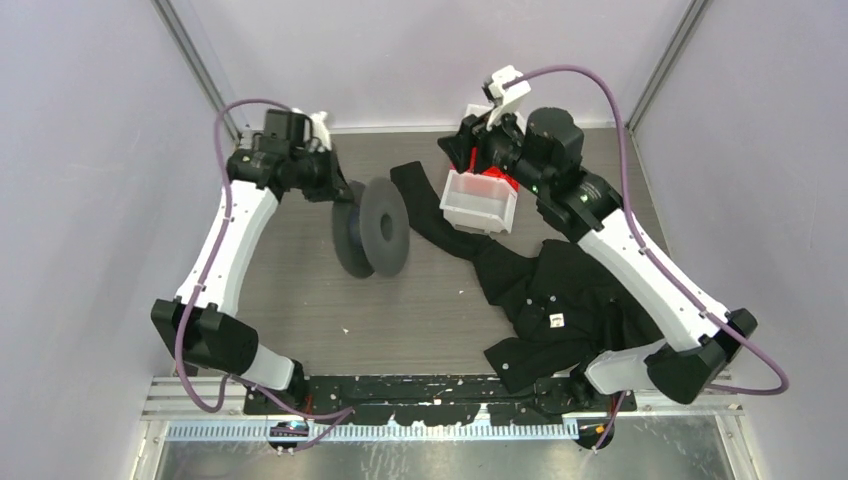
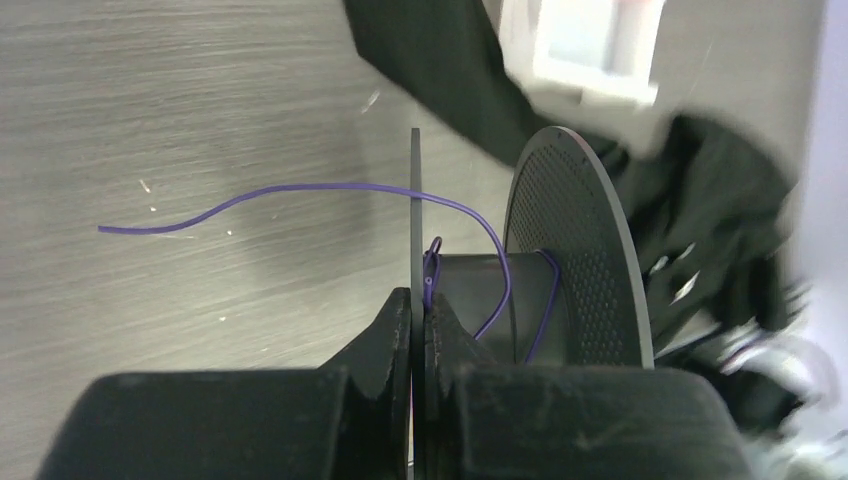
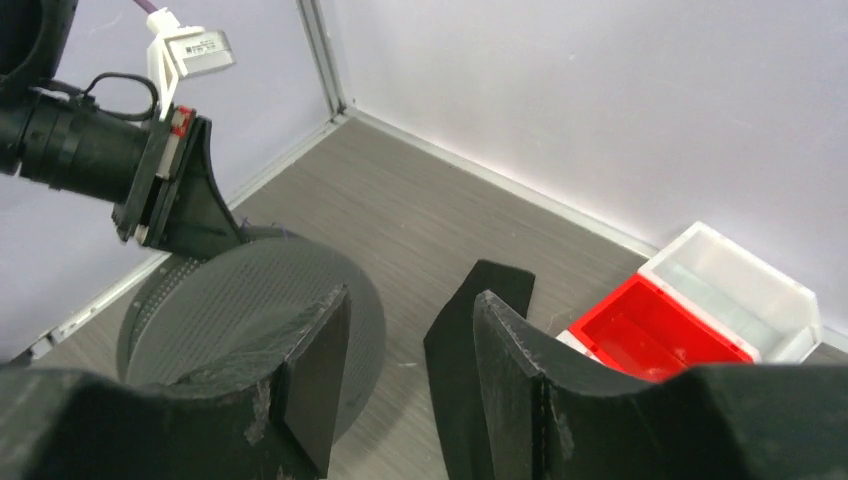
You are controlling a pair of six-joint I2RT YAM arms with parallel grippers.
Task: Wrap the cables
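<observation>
Two things are threatening the wrap. The left fingers (image 2: 398, 335) are clamping only the thin near flange of the reel (image 2: 575, 250), so the reel may be twisting or slipping out once it is turned. The purple wire (image 2: 330, 187) is sitting in a few loose turns on the hub and trailing over that flange, its free end hanging slack to one side, so it is liable to spring off or snag. The right fingers (image 3: 310, 385) are half open, holding nothing, well apart from the wire. The reel is hanging clear of the surface (image 2: 200, 120), the wire is vanishing in the top view, and the garment (image 1: 560, 290) is blurring behind the reel.
</observation>
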